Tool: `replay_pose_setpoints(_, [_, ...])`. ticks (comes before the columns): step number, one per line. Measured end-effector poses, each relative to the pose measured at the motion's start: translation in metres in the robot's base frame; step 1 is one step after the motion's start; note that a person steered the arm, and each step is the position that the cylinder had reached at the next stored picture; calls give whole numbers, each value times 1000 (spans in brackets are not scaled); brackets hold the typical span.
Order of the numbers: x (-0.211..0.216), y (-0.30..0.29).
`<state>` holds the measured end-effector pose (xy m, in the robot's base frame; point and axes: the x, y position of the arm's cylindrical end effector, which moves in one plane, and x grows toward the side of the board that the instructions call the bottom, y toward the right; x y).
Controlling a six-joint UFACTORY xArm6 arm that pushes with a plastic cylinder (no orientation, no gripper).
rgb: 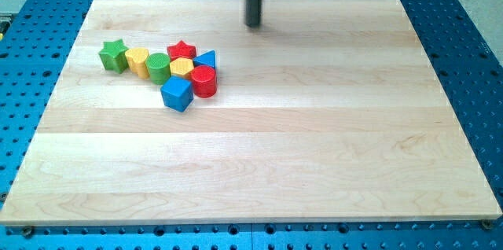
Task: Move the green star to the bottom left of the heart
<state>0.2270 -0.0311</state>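
The green star [114, 54] sits at the left end of a cluster of blocks on the wooden board [314, 140], in the view's upper left. A yellow block that looks like the heart [137, 61] touches its right side. My tip [253, 24] is near the board's top edge, well to the right of and above the cluster, and touches no block.
To the right of the heart are a green cylinder [159, 68], a red star [181, 49], a second yellow block [181, 68], a blue triangle [206, 59], a red cylinder [204, 82] and a blue cube [177, 93]. A blue perforated table surrounds the board.
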Motion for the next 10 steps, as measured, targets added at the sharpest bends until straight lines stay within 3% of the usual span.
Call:
replay_pose_setpoints(1, [-26, -91])
replay_pose_setpoints(2, [-3, -136])
replay_pose_setpoints(5, [75, -154])
replay_pose_setpoints(6, [96, -184])
replay_pose_setpoints(8, [170, -205])
replay_pose_setpoints(10, [195, -274])
